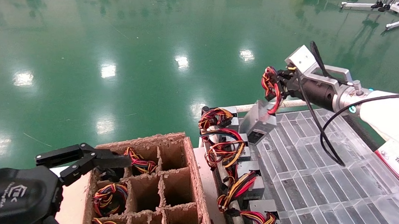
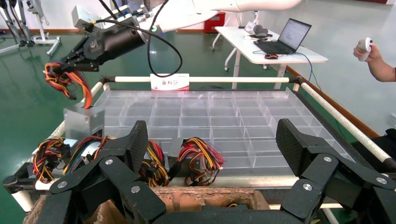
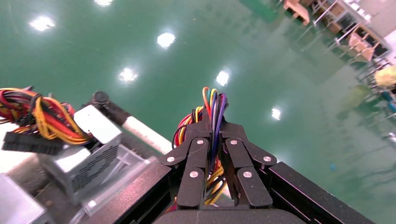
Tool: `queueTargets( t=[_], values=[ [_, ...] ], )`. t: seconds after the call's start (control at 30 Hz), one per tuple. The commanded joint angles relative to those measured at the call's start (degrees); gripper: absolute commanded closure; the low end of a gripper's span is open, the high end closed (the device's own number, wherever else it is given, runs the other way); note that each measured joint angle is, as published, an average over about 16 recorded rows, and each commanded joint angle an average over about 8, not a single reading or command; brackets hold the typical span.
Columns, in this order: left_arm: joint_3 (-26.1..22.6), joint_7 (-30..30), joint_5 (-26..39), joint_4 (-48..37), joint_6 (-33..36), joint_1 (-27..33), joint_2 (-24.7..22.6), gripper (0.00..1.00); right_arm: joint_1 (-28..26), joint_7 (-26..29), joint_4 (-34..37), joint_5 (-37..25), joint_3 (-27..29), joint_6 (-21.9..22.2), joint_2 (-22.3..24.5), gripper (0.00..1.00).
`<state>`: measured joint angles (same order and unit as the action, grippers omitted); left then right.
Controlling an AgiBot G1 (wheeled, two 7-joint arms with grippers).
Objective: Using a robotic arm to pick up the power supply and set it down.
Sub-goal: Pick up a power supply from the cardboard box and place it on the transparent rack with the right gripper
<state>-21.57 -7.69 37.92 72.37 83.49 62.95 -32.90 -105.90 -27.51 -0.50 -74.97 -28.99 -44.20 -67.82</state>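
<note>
Two grippers are visible in the head view. The right gripper [image 1: 275, 87] is raised over the far left corner of the clear plastic grid tray [image 1: 325, 177], and its black fingers are closed tightly on the wire bundle [image 1: 271, 86] of one power supply [image 1: 262, 121]. The right wrist view shows the coloured wires [image 3: 212, 109] pinched between the two fingers [image 3: 196, 163] and sticking out past the tips. The silver-grey box hangs below the gripper by these wires, tilted, with its dark label face turned to the lower side. Whether its lowest corner touches the tray edge I cannot tell. In the left wrist view the same box [image 2: 84, 122] hangs under the right gripper [image 2: 70, 70], just above the row of other units.

Several more power supplies [image 1: 233, 153] lie in a line along the left edge of the tray, between the tray and the cardboard divider box [image 1: 166, 180], and their red, yellow and black wires are tangled together. Some cells of the cardboard box also hold wire bundles [image 1: 111, 195].

The left gripper [image 1: 87, 160] is at the far left corner of the cardboard box, and its fingers [image 2: 292, 144] are spread wide apart with nothing between them.

A white rail [image 1: 284, 105] runs along the far side of the tray, above the green floor [image 1: 119, 50].
</note>
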Motion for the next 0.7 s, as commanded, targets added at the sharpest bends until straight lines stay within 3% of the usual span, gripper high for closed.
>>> queueTargets(
  t=[0.03, 0.7],
  values=[
    [0.0, 0.0, 0.0, 0.0, 0.0, 0.0, 0.0, 0.0, -0.1, -0.4, -0.2, 0.0, 0.0, 0.6, -0.2, 1.0],
    [0.0, 0.0, 0.0, 0.0, 0.0, 0.0, 0.0, 0.0, -0.7, -3.0, 0.1, -1.3, -0.9, 1.6, -1.0, 1.0]
  ],
)
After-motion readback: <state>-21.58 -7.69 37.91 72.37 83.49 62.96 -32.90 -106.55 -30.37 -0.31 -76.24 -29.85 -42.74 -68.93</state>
